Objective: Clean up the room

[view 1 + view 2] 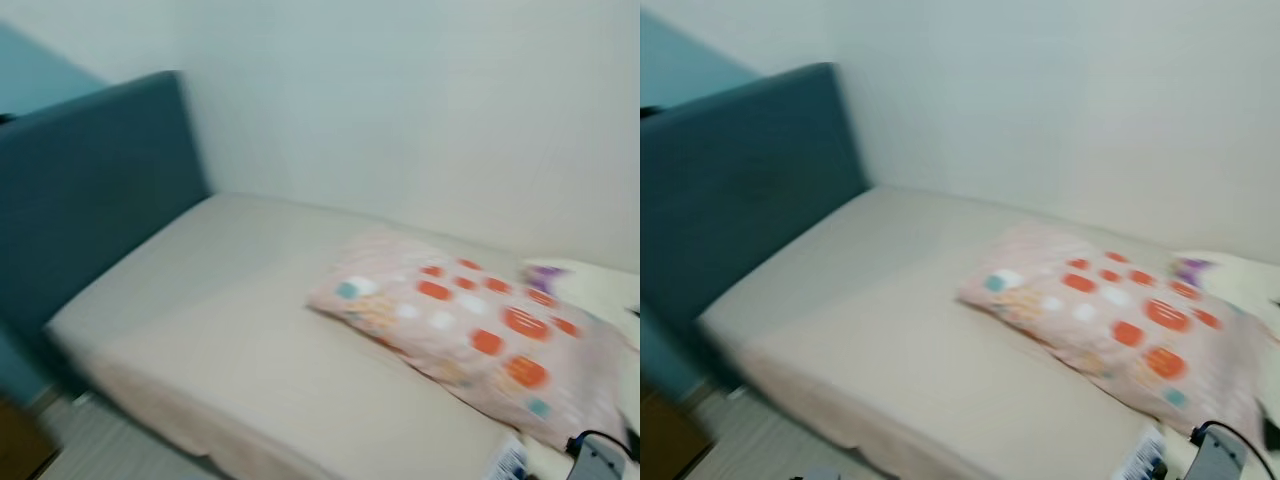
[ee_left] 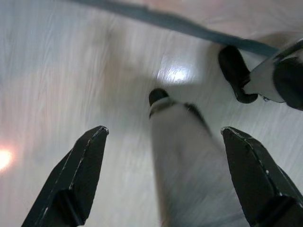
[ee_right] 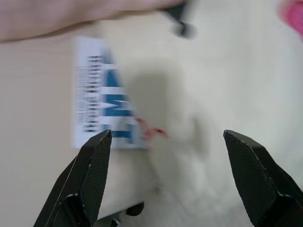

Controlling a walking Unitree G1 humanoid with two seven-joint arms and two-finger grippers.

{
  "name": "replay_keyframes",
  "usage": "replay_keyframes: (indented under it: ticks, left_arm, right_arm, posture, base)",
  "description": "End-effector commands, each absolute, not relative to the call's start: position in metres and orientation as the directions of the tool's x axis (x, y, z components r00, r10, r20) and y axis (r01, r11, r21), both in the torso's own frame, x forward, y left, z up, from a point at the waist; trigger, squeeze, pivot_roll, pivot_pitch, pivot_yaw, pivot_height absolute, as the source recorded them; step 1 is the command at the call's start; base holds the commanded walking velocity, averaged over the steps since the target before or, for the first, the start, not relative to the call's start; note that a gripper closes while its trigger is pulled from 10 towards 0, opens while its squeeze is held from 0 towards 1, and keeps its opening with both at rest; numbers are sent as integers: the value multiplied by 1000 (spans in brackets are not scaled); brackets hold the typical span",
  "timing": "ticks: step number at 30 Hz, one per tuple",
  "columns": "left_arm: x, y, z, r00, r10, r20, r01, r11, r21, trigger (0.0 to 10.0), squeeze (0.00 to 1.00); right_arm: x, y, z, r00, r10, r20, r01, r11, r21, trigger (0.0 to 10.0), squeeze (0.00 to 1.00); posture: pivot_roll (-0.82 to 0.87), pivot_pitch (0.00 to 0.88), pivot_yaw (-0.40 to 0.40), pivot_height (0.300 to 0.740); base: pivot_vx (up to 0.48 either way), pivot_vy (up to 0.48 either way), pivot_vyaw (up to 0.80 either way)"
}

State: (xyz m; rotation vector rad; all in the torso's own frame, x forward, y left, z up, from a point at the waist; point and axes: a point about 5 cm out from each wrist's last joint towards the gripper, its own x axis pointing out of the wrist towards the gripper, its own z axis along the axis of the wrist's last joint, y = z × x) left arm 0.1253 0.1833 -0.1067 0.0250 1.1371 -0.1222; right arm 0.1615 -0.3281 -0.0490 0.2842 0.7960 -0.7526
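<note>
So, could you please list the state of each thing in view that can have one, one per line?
Pillow: lying flat on the bed, askew to its edges.
Bed: covered in beige cloth, with a cream fabric over one end.
White and blue printed packet: lying flat on the bed beside a cream fabric.
Left gripper: open, holding nothing, above the floor.
Right gripper: open, holding nothing, over the packet.

Soft matt cloth on the bed, glossy wood-look floor below.

You have a bed [image 1: 230,340] covered in smooth, matt beige cloth, a headboard [image 1: 90,190] in matt blue fabric, and a pillow [image 1: 470,330] of soft pink cloth printed with orange and white dots. The floor [image 2: 57,85] you see from the left wrist is pale, wood-grained and glossy, throwing back a light glare. Your fingers [image 3: 90,175] look like matt black plastic with a fine woven texture. The printed card [image 3: 102,94] looks like paper.
</note>
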Motion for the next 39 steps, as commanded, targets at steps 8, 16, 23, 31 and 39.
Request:
replay_keyframes:
  ticks: [8, 16, 23, 31, 39]
  left_arm:
    - [124, 192, -106, 407, -67, -911, 129, 992, -16, 10000, 0]
    - [122, 194, -107, 400, -58, -914, 134, 991, -5, 10000, 0]
    - [121, 195, -107, 401, -48, -915, 129, 992, 4, 10000, 0]
    - [121, 195, -107, 398, -39, -916, 122, 993, 10, 10000, 0]
    - [120, 193, -108, 382, -38, -924, 108, 994, 4, 10000, 0]
  right_arm:
    - [194, -339, -25, 553, -519, -652, 746, 656, 111, 10000, 0]
    - [251, -314, 3, 794, -322, -516, 538, 768, 348, 10000, 0]
    - [270, -295, 11, 859, -201, -472, 409, 823, 394, 10000, 0]
    - [276, -278, 7, 856, -150, -496, 356, 865, 354, 10000, 0]
    - [265, -270, -8, 821, -134, -555, 360, 876, 321, 10000, 0]
  posture:
    - [-106, 0, 25, 740]
    - [-98, 0, 27, 740]
    - [-92, 0, 20, 740]
    - [-89, 0, 11, 740]
    - [-93, 0, 13, 740]
  base:
    - [0, 0, -731]
    - [0, 0, -724]
    - [0, 0, -722]
    - [0, 0, -256]
    - [-36, 0, 0]
